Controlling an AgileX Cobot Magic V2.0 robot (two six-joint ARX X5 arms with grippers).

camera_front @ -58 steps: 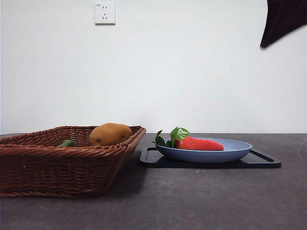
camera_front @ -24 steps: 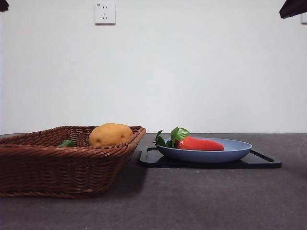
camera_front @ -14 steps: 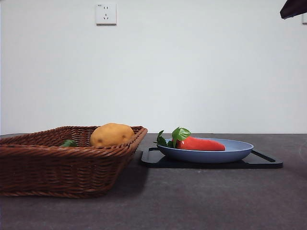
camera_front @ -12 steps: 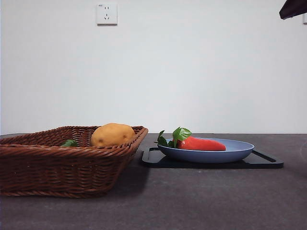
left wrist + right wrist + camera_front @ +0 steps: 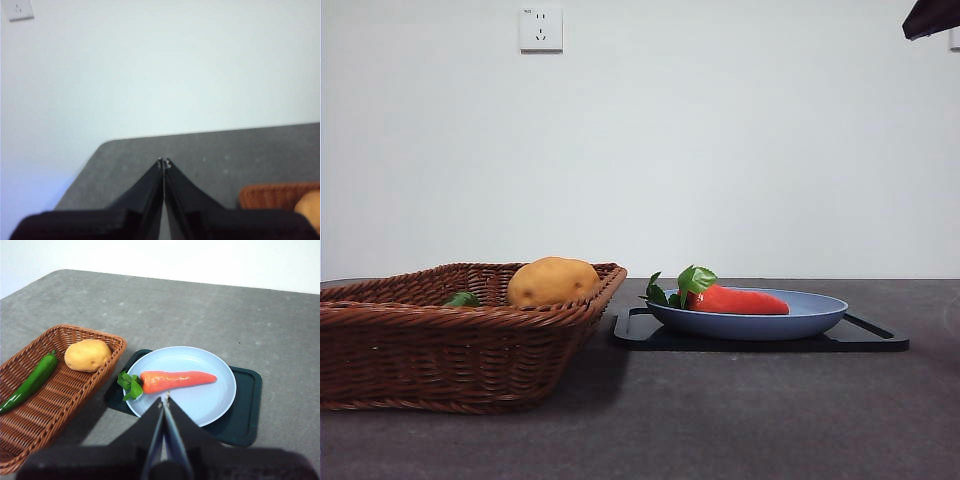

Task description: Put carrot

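The carrot (image 5: 738,300), red-orange with green leaves, lies on a light blue plate (image 5: 810,320) that sits on a dark tray (image 5: 865,340). The right wrist view shows the carrot (image 5: 177,380) lying across the plate (image 5: 200,405), leaves toward the basket. My right gripper (image 5: 165,399) is shut and empty, high above the plate; only a black tip (image 5: 930,17) shows at the front view's top right corner. My left gripper (image 5: 163,163) is shut and empty, raised over the table's far left part.
A brown wicker basket (image 5: 440,340) stands left of the tray and holds a yellow-brown potato (image 5: 552,281) and a green vegetable (image 5: 30,382). A wall socket (image 5: 540,28) is on the back wall.
The black arm tip at the top right has withdrawn up toward the corner. The dark tip at the top left has left the view. The carrot, plate and basket have not moved.
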